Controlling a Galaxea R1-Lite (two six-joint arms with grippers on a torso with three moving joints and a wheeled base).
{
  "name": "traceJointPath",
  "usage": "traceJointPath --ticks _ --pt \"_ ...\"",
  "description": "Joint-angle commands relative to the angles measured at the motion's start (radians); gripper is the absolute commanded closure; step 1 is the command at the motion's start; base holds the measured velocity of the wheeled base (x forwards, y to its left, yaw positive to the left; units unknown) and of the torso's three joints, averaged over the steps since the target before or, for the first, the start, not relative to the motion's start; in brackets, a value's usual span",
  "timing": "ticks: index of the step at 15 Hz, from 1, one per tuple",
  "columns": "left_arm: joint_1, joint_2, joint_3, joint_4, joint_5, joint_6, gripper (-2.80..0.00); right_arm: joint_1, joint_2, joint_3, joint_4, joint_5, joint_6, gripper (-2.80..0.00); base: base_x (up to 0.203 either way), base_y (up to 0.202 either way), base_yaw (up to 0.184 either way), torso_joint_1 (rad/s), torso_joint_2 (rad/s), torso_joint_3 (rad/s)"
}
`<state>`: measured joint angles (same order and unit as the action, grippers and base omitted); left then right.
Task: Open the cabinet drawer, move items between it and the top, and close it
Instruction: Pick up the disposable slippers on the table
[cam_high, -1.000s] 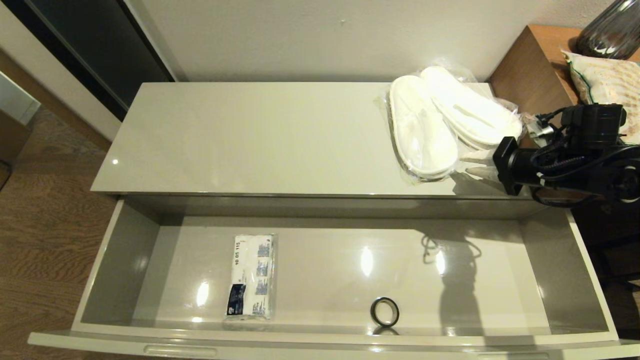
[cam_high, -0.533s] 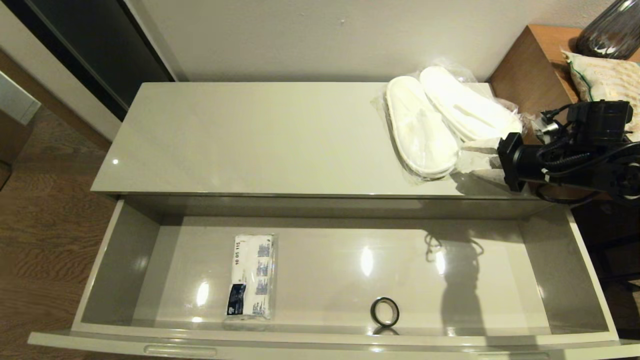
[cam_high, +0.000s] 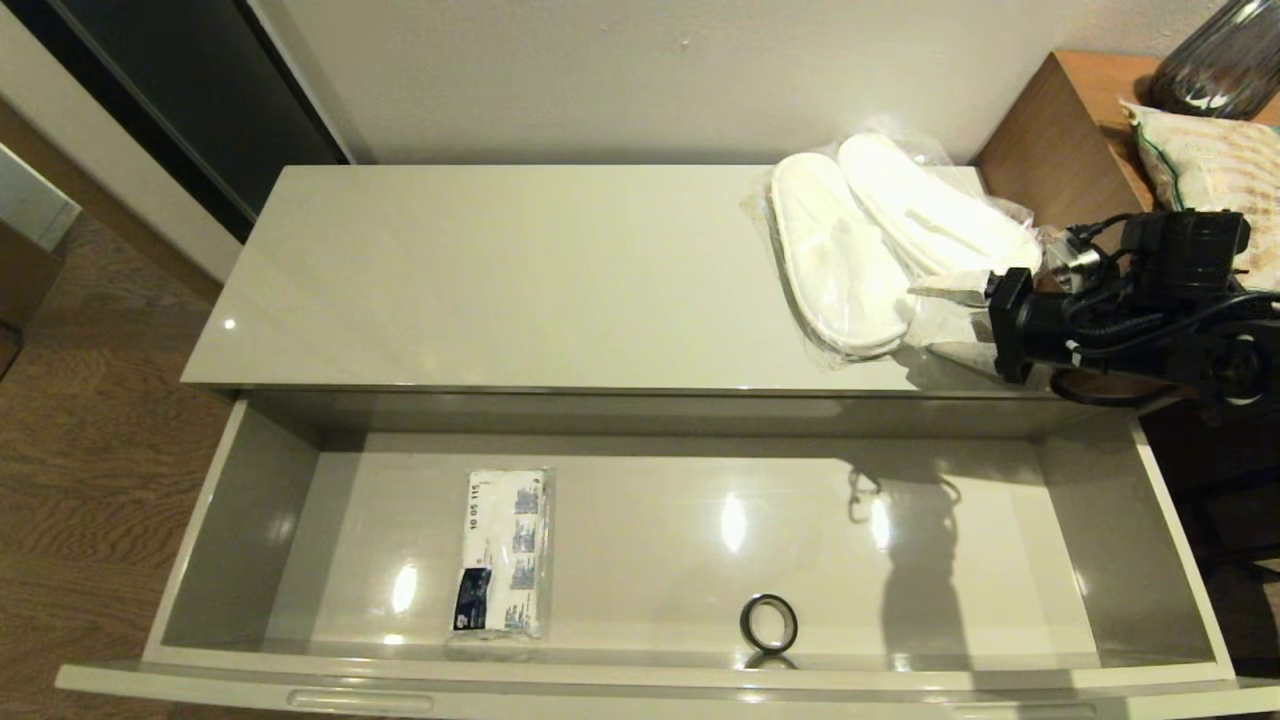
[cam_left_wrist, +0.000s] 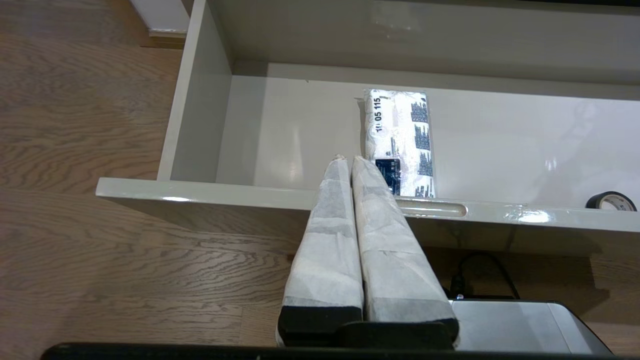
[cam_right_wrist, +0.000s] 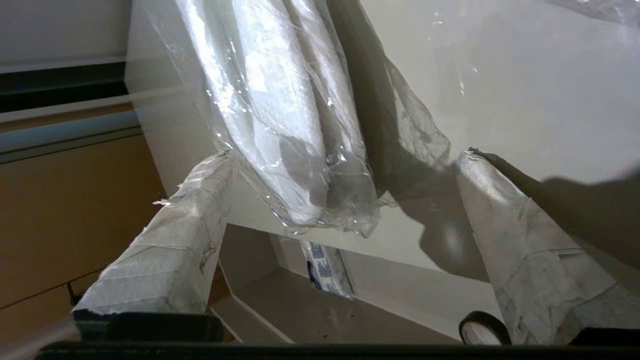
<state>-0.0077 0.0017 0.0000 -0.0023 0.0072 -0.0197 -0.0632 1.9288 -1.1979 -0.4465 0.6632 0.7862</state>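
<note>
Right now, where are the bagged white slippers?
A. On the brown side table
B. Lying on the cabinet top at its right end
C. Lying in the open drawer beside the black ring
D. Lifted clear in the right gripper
B: both bagged slipper packs lie on the cabinet top at its right end, with the right gripper open at their near ends; the open drawer holds only a printed white packet and a black ring.

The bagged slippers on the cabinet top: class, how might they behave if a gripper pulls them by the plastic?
The slippers look flat and soft, so probably light and floppy. Their clear bag is loose and crinkled, likely slippery. On the glossy top they may slide readily.
</note>
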Motion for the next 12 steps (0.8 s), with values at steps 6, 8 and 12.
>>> traceJointPath --ticks 6,8,12 --pt "0.000 0.000 0.000 -0.001 0.000 0.000 0.00 0.069 0.087 0.001 -0.179 0.003 0.071 -2.80 0.000 0.000 0.000 0.000 0.00 0.000" --pt "0.000 0.000 0.000 -0.001 0.000 0.000 0.00 0.082 0.103 -0.001 -0.180 0.003 0.070 -2.80 0.000 0.000 0.000 0.000 0.00 0.000" --pt "0.000 0.000 0.000 -0.001 0.000 0.000 0.00 0.120 0.162 -0.024 -0.181 0.001 0.066 -2.80 0.000 0.000 0.000 0.000 0.00 0.000"
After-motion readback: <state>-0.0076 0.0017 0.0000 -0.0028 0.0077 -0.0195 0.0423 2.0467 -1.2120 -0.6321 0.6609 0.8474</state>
